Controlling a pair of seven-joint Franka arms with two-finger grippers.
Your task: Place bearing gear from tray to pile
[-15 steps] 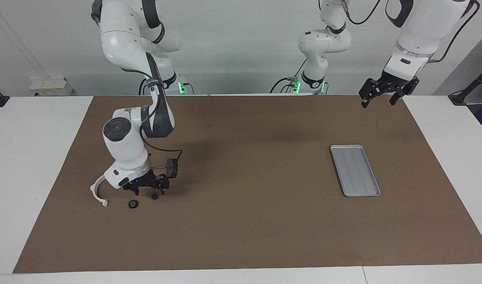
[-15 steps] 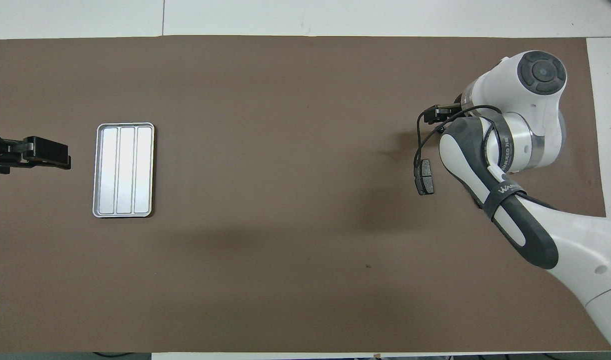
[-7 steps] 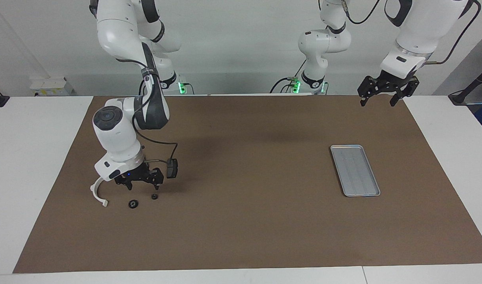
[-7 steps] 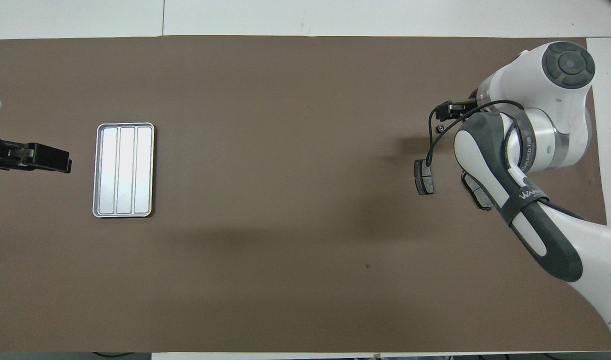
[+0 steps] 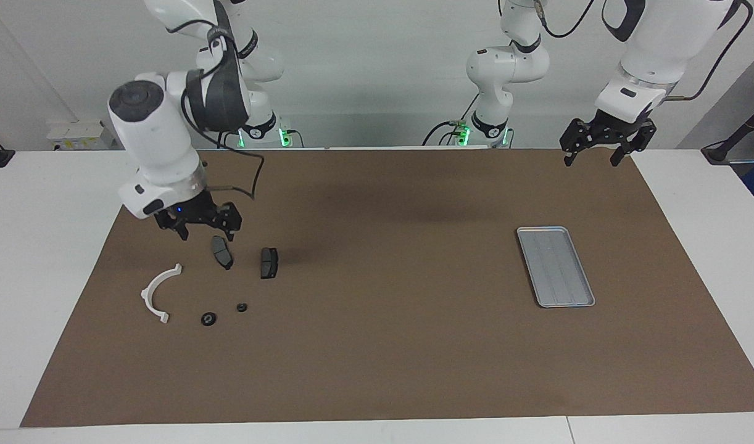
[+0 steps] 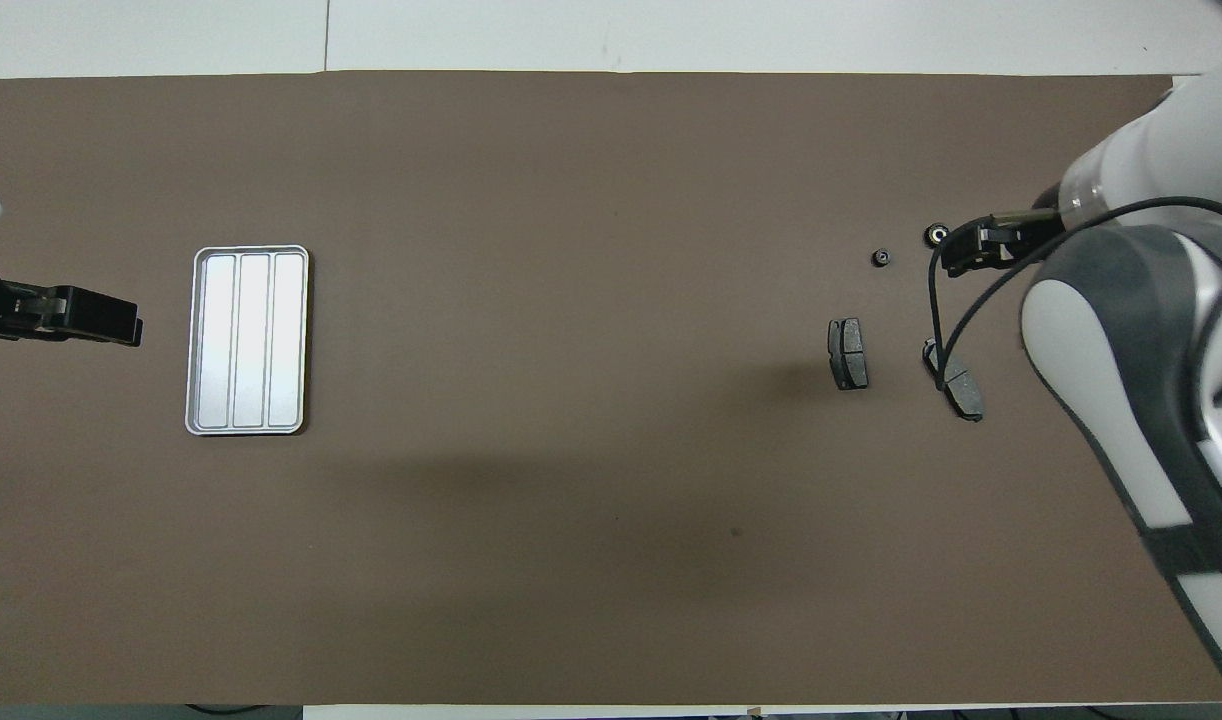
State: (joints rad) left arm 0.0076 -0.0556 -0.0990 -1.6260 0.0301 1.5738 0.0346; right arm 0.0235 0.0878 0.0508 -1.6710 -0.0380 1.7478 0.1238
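Worktop under a brown mat (image 5: 377, 345).

Bearing gears, two: larger (image 5: 208, 319) and smaller (image 5: 242, 306), lower left of the facing view, on the mat in the pile, unmoved.

White half-ring bracket (image 5: 157, 292), beside them; formerly part-hidden, now fully exposed.

Brake pads, two (image 5: 268, 263) (image 5: 221, 251); the second newly uncovered.

Tray (image 5: 555, 266), centre right, nothing in it, unchanged.

Right pincer (image 5: 198, 226): spread, holding nothing; has risen off the pile.

Left pincer (image 5: 601, 143): spread, waiting at upper right, over the mat's edge.
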